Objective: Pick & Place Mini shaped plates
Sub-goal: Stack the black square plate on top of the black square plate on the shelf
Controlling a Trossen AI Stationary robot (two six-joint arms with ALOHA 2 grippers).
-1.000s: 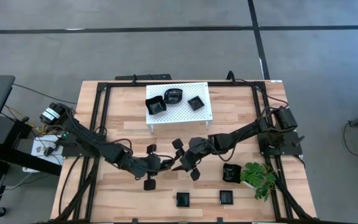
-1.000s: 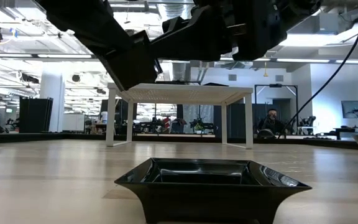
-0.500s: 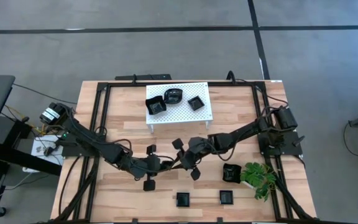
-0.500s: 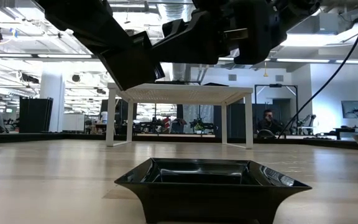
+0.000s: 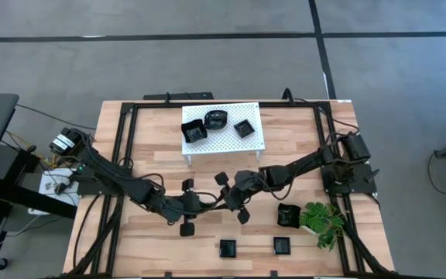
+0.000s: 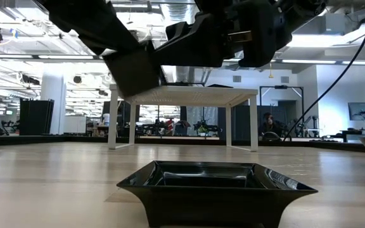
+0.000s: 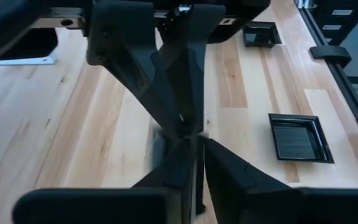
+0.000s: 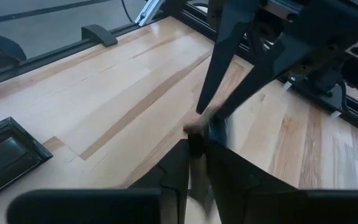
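Black plates sit three on the white rack (image 5: 223, 128), two at the near table edge (image 5: 228, 248), one (image 5: 287, 216) beside the plant (image 5: 321, 220). Mid-table the left gripper (image 5: 210, 203) and right gripper (image 5: 221, 203) meet tip to tip, jaws narrow; I cannot tell if anything is pinched between them.

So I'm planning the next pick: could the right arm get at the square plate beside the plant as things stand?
Probably yes. The square plate sits uncovered on the table just below the right arm, beside the plant, with nothing between it and the right gripper.
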